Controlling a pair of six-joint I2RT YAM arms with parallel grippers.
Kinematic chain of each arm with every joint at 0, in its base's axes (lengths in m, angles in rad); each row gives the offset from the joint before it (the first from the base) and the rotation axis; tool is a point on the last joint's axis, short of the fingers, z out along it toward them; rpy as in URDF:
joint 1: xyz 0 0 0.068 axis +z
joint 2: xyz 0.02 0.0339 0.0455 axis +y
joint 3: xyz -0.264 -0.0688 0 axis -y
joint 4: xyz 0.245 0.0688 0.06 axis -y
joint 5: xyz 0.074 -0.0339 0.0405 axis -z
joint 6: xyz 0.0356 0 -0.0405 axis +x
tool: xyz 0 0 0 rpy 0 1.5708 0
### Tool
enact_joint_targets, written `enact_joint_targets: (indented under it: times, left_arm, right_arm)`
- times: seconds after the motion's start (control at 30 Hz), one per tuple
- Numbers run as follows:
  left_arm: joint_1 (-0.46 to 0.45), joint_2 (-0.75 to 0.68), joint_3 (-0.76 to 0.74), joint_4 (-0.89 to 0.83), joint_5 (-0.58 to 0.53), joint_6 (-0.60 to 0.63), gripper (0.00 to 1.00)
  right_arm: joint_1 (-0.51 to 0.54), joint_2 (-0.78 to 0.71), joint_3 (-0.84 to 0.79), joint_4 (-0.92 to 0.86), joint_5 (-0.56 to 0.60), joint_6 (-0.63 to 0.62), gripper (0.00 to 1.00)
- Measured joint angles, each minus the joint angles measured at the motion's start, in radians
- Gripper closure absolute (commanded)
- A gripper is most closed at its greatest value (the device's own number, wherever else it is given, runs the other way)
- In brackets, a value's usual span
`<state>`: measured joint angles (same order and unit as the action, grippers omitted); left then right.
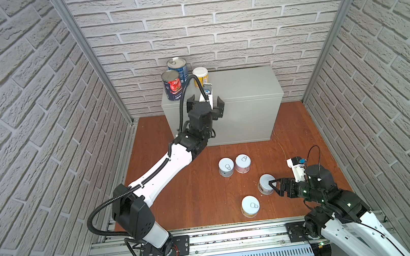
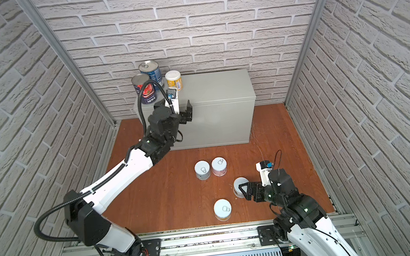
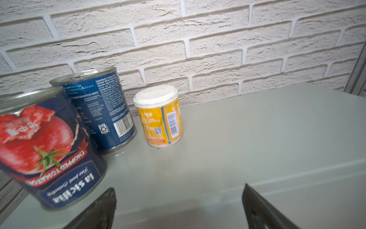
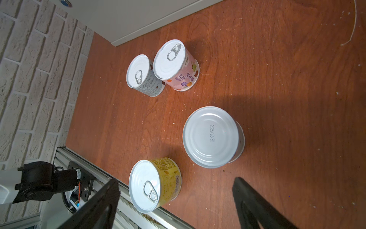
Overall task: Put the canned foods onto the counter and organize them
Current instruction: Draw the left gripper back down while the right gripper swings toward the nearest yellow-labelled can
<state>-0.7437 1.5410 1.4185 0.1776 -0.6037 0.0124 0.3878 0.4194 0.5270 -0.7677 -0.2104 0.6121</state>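
Rail [image 1: 225, 234], six o'clock: carries both arm bases.
Right gripper [image 1: 275, 187], four o'clock: jaws apart, empty, near upturned can [image 1: 266, 182], which stands base up with its label hidden.
Floor [image 1: 179, 190] stock, four cans: upturned can; yellow can [image 1: 250, 205], five o'clock; pale can [image 1: 226, 167] and pink can [image 1: 242, 163], centre, side by side.
Counter [image 1: 247, 94], twelve o'clock, holds three cans at its ten o'clock corner: tomato can [image 1: 172, 84], blue can [image 1: 177, 66], shelved yellow [image 1: 200, 76].
Left gripper [image 1: 206, 104]: jaws wide, empty, at Counter's front edge, six o'clock of shelved yellow.
Step, judged: fourth pick; three of seven shelved.
Next move, judged: straddle yellow can, clamp, lift clear of its neighbours, set it on the bare top three o'clock of shelved yellow.
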Motion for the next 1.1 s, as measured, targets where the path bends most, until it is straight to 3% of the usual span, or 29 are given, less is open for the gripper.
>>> enact_joint_targets:
  times: [0.3,0.5,0.77,1.1]
  left_arm:
    - [-0.076,-0.224,-0.235,-0.011,-0.068,-0.026,0.02]
    - [-0.077,-0.329,-0.275,-0.15,-0.057,-0.107,0.02]
    - [-0.077,-0.525,-0.478,-0.355,0.055,-0.327,0.02]
    - [-0.077,-0.692,-0.702,-0.457,0.157,-0.521,0.02]
  right_arm:
    - [0.032,0.285,0.127,-0.046,0.027,-0.023,0.09]
    - [0.229,0.36,0.23,-0.059,0.143,-0.008,0.09]
    - [0.48,0.55,0.286,-0.057,0.278,0.074,0.07]
    - [0.658,0.711,0.32,-0.053,0.356,0.179,0.12]
